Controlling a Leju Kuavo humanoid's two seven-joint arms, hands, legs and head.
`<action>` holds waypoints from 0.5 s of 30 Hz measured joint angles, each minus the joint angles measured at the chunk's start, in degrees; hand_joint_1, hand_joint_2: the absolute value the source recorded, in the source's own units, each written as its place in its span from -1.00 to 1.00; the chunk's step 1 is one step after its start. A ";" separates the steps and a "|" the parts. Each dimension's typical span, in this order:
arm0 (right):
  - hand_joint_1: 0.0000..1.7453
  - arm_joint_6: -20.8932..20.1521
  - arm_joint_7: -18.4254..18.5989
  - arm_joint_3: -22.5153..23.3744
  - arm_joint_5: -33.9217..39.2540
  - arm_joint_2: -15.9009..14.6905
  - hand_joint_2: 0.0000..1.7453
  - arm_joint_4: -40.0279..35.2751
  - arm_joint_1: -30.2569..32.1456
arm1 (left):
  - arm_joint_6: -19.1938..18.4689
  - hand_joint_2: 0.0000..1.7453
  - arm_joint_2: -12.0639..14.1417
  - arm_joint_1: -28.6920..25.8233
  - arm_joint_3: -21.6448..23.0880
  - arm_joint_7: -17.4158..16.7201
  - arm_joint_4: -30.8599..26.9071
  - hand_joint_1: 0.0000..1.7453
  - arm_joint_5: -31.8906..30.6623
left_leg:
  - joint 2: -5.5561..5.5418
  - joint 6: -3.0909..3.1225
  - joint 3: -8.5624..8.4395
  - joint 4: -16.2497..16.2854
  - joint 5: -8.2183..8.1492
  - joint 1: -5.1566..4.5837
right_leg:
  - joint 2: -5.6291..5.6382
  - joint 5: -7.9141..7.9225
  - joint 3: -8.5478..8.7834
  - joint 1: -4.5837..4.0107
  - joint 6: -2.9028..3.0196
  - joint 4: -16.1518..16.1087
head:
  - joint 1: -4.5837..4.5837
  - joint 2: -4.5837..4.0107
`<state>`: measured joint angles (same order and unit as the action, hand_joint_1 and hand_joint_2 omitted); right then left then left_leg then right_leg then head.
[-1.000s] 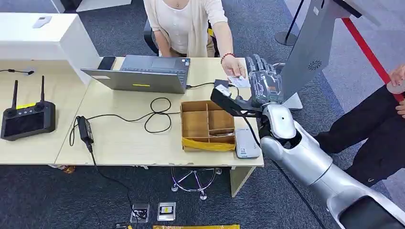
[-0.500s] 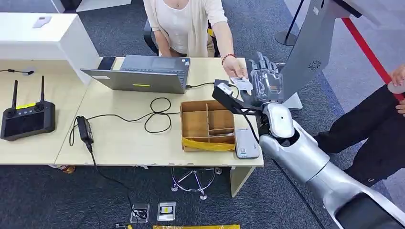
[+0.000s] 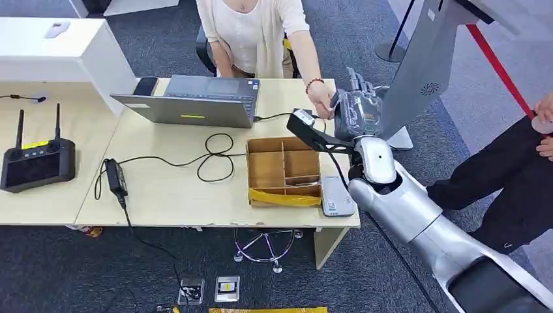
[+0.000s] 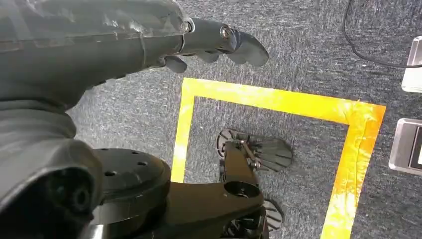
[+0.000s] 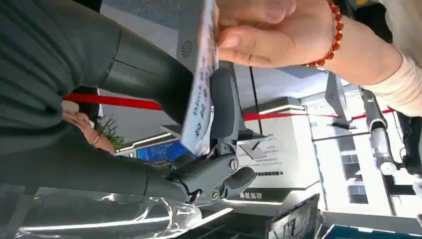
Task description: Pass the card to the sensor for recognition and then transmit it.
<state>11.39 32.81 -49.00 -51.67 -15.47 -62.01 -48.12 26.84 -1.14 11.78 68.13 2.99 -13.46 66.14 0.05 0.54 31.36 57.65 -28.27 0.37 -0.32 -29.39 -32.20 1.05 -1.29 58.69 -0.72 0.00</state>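
head view has the right robot hand (image 3: 357, 109) raised over the far right corner of the bench (image 3: 169, 189), fingers pointing up and away, right beside a person's hand (image 3: 322, 103) with a red bead bracelet. from this height the card cannot be made out between the two hands. the right wrist view is clearer: the card (image 5: 200, 84), white with printed text, stands edge-on between the robot's thick thumb and a darker finger (image 5: 224, 107), so the right robot hand is holding the card, while the person's hand (image 5: 268, 30) pinches the same card at its far end. both grips are on it at once.

on the bench, a compartmented cardboard tray (image 3: 283, 171) with a yellow strip along its near edge sits just short of the two hands, and a small white device (image 3: 336, 197) lies just beside the tray at the bench's near right corner. an open grey laptop (image 3: 195, 101) sits in front of the seated person, with a looped black cable (image 3: 212, 156) and a black power brick (image 3: 116, 176) nearer the robot. a black remote controller (image 3: 38, 163) with two antennas rests on the adjoining bench to the left. a tall grey kiosk stand (image 3: 424, 59) rises just past the right robot hand.

left wrist view shows the left robot hand (image 4: 214, 45) hanging over grey carpet marked with yellow floor tape (image 4: 278, 99), fingers loosely curled with nothing in them.
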 joint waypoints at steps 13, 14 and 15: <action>1.00 0.15 -0.61 0.00 0.79 0.39 1.00 2.43 -0.05 | 0.22 -1.00 -0.17 -0.02 -0.81 0.00 0.00 -1.00 -0.28 | 0.00 0.00 -0.01 0.00 0.01 0.00 | 0.00 0.00 0.00 0.00 0.00 0.00 | 0.00 0.00; 1.00 0.15 -0.70 0.00 0.83 0.39 1.00 2.58 -0.05 | 0.20 -1.00 -0.17 -0.02 -0.81 0.00 0.00 -1.00 -0.31 | 0.00 0.00 -0.01 0.01 0.01 0.00 | 0.00 0.00 -0.01 0.00 0.00 0.00 | 0.02 0.00; 1.00 0.06 -0.92 0.00 1.00 0.39 1.00 2.73 -0.04 | 0.22 -1.00 -0.17 -0.02 -0.81 0.00 0.00 -1.00 -0.31 | 0.00 0.00 -0.01 0.00 0.01 0.00 | 0.01 0.00 -0.01 0.00 0.00 0.00 | 0.00 0.00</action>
<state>11.45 31.89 -49.00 -50.67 -15.08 -59.28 -48.16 27.06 -1.31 11.76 67.32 2.99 -13.46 65.83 0.05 0.54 31.35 57.66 -28.27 0.37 -0.32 -29.39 -32.22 1.05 -1.29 58.69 -0.72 0.00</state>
